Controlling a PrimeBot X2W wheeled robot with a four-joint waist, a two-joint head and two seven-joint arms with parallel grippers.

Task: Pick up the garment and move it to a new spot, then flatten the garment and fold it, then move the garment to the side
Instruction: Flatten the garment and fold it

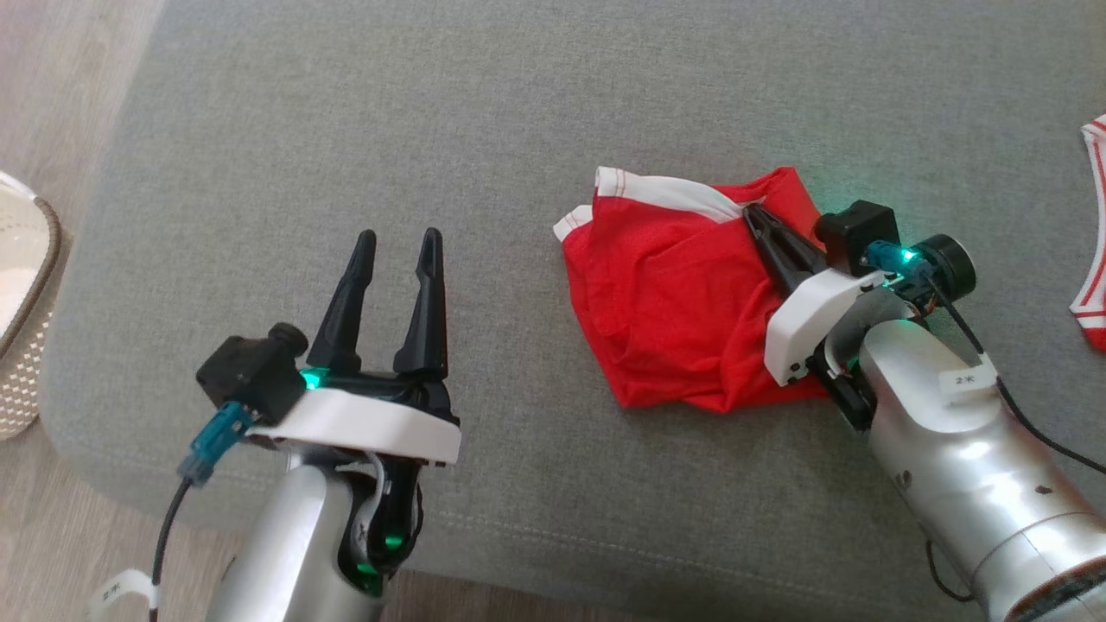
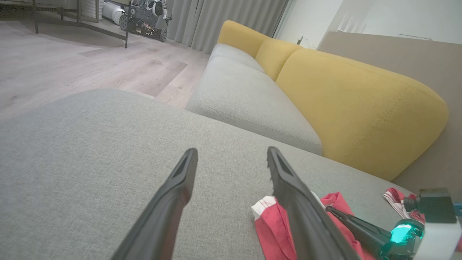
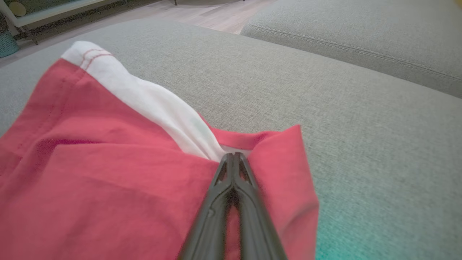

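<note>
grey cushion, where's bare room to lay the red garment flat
Widest bare stretch: cushion between the left gripper and the red garment, and all beyond them. A narrower strip runs along the near edge. Crowded right: the right gripper lies across the garment, a striped garment just beyond.

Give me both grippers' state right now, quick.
Left gripper: open, holding nothing, over the grey cushion.
Right gripper: shut on the red garment, pinching it at its white band.
</note>
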